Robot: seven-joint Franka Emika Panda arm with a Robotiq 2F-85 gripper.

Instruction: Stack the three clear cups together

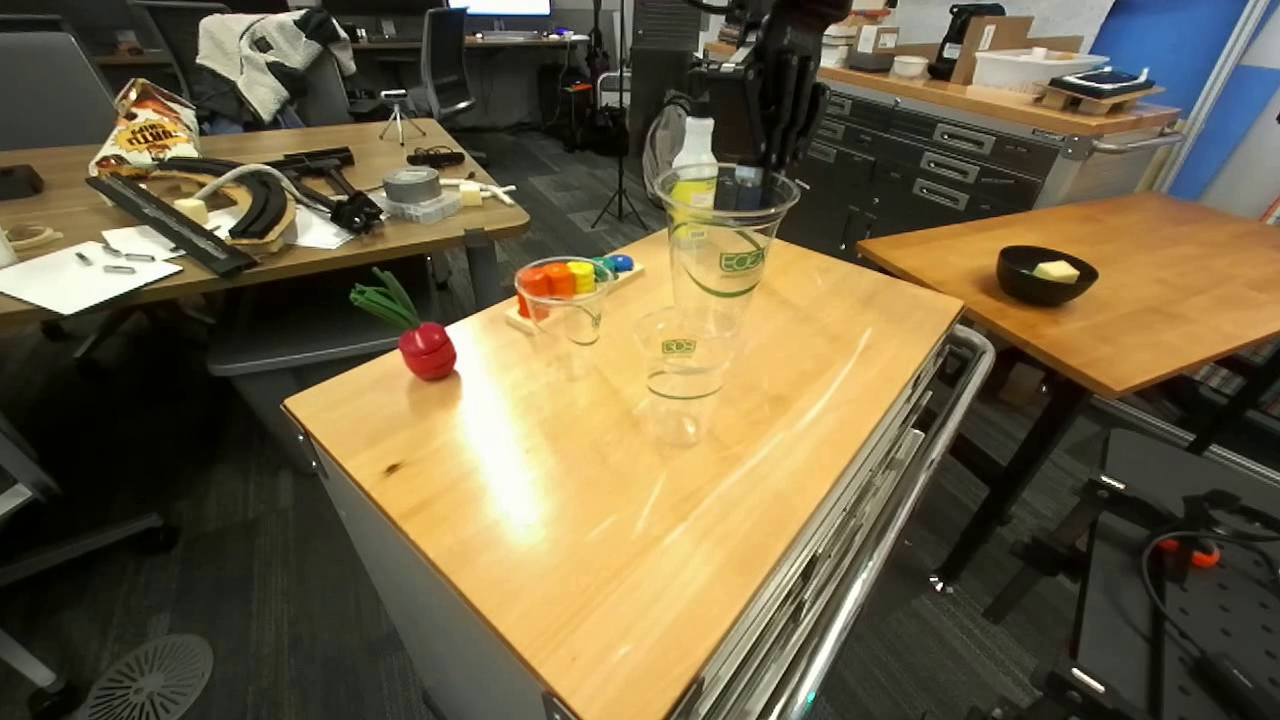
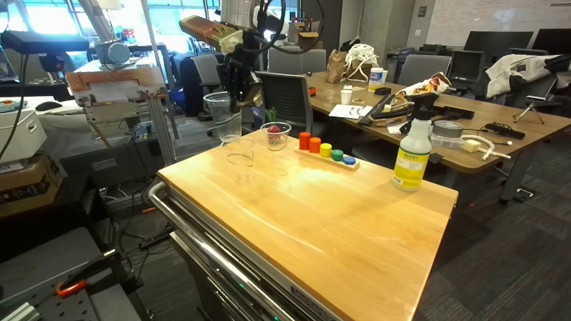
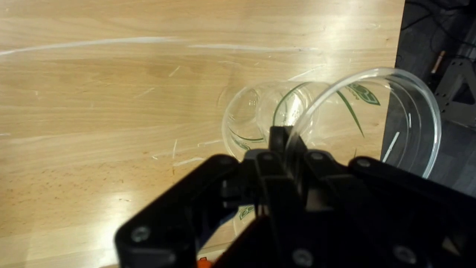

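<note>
My gripper (image 1: 768,160) is shut on the wall of a clear cup (image 1: 735,262), near its rim. In an exterior view the gripper (image 2: 237,106) holds this cup (image 2: 226,121) slightly tilted, above a second clear cup (image 2: 243,156) on the wooden cart top. The held cup's base overlaps the second cup's rim in all views; I cannot tell whether it is inside. In the wrist view the fingertips (image 3: 284,137) pinch the held cup, and the second cup (image 3: 238,128) shows below. A third clear cup (image 1: 562,318) stands upright nearby, mostly hidden by the gripper in the wrist view.
A board of coloured pegs (image 2: 325,154) lies behind the third cup. A red toy vegetable (image 1: 428,350) stands near the cart edge. A yellow-labelled spray bottle (image 2: 412,156) stands at the far corner. A black bowl (image 1: 1045,278) sits on a separate table.
</note>
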